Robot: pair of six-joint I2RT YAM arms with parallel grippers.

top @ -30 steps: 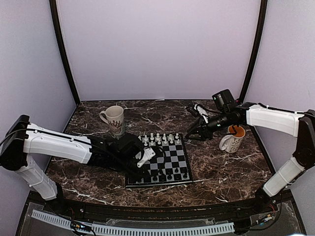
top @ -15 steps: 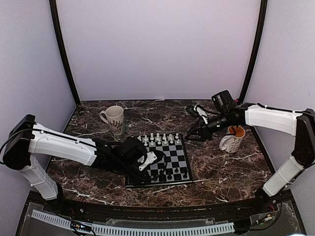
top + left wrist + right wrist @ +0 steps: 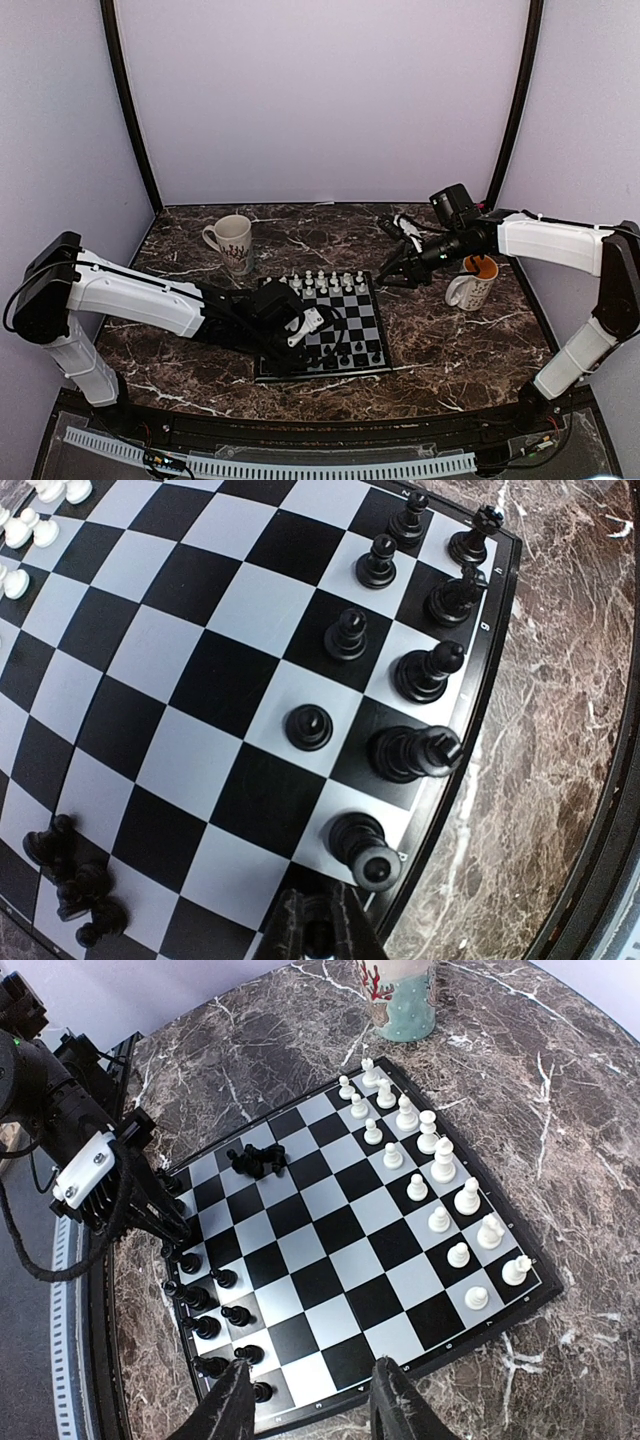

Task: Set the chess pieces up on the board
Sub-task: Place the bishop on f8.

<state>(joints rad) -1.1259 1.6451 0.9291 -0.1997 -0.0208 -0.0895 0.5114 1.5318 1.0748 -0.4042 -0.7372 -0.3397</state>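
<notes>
The board [image 3: 372, 318] lies mid-table. White chess pieces [image 3: 328, 283] stand in two rows along its far edge. Black chess pieces [image 3: 352, 353] stand along part of its near edge. My left gripper [image 3: 298, 348] hangs low over the near left corner. In the left wrist view the gripper [image 3: 320, 935] is shut on a small black piece above the rim, next to a black back-row piece [image 3: 362, 846]. A heap of black pieces [image 3: 75, 890] lies on the board. My right gripper [image 3: 315, 1405] is open and empty, above the table beyond the board's far right corner [image 3: 397, 265].
A patterned white mug [image 3: 233, 243] stands at the far left of the board. A white mug with an orange inside [image 3: 472, 283] stands to the right, under my right arm. The black heap [image 3: 258, 1162] and my left gripper [image 3: 150, 1215] also show in the right wrist view.
My left gripper has moved right and toward the board's near edge. My right arm has barely moved.
</notes>
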